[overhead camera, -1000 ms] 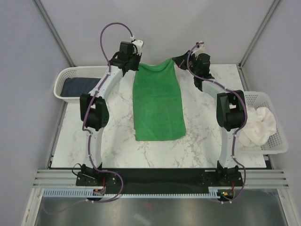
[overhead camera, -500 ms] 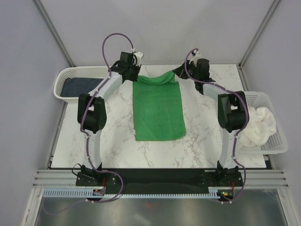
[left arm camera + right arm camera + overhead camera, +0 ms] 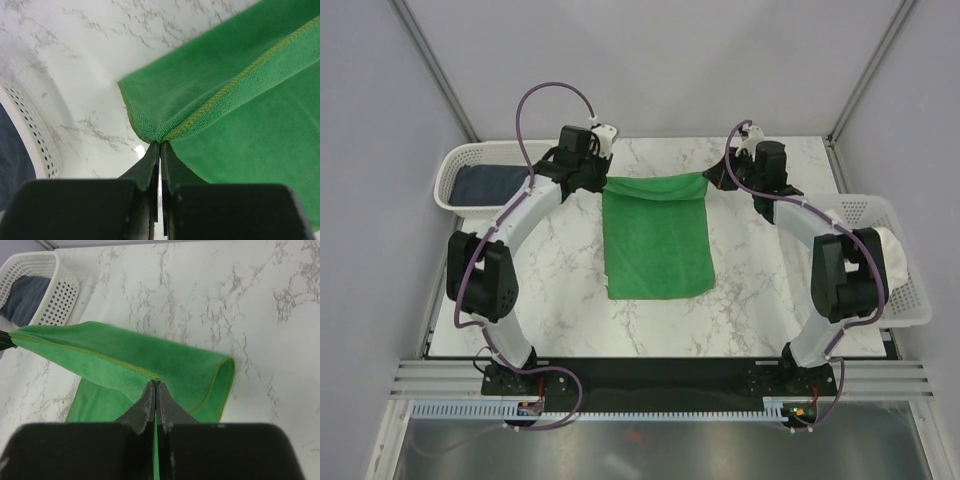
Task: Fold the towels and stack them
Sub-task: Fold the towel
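Observation:
A green towel (image 3: 655, 240) lies lengthwise on the marble table, its far end lifted and folding toward the front. My left gripper (image 3: 603, 180) is shut on the towel's far left corner, seen pinched in the left wrist view (image 3: 160, 142). My right gripper (image 3: 708, 181) is shut on the far right edge, seen pinched in the right wrist view (image 3: 155, 381). The held edge stretches taut between both grippers above the flat part of the towel (image 3: 130, 365). White towels (image 3: 875, 265) lie bunched in the right basket.
A white basket (image 3: 460, 160) with a dark blue towel (image 3: 485, 182) stands at the far left, also in the left wrist view (image 3: 35, 135). A white basket (image 3: 910, 300) stands at the right edge. The marble table (image 3: 550, 300) shows around the towel.
Both grippers have moved toward the front and outward with the towel's far edge, pulling it straight and carrying it over the flat part. The towel's lifted peak has flattened into a taut line.

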Motion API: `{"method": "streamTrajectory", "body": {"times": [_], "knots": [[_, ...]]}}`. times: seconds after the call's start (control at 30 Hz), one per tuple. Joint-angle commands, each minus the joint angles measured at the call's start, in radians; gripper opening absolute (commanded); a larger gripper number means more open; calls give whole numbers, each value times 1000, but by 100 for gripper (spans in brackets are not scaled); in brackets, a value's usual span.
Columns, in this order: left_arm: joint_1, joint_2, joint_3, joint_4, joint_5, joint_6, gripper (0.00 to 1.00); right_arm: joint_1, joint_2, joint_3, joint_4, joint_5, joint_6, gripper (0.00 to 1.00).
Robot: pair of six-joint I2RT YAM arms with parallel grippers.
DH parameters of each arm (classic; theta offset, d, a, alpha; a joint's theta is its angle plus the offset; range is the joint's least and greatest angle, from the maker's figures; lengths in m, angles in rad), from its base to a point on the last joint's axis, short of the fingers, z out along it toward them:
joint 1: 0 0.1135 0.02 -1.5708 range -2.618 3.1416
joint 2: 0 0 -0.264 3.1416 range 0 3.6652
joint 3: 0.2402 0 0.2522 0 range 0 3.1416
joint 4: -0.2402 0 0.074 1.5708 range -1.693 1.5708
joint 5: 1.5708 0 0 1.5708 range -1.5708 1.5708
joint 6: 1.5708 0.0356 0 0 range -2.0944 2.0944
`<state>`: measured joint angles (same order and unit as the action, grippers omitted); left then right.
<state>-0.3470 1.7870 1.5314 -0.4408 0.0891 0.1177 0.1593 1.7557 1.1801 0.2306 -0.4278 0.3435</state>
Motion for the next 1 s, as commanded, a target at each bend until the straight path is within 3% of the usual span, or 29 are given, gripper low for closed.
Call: {"method": "streamTrajectory", "body": {"times": [0.0, 0.6, 0.97], "knots": [[-17, -79, -82, 10, 17, 10, 2, -1, -88, -88, -4, -9, -34, 0], [-142, -354, -415, -33, -28, -92, 2, 14, -470, -448, -53, -34, 11, 0], [-191, -420, -485, -44, -166, -139, 2, 91, -550, -583, -31, 9, 48, 0]]}}
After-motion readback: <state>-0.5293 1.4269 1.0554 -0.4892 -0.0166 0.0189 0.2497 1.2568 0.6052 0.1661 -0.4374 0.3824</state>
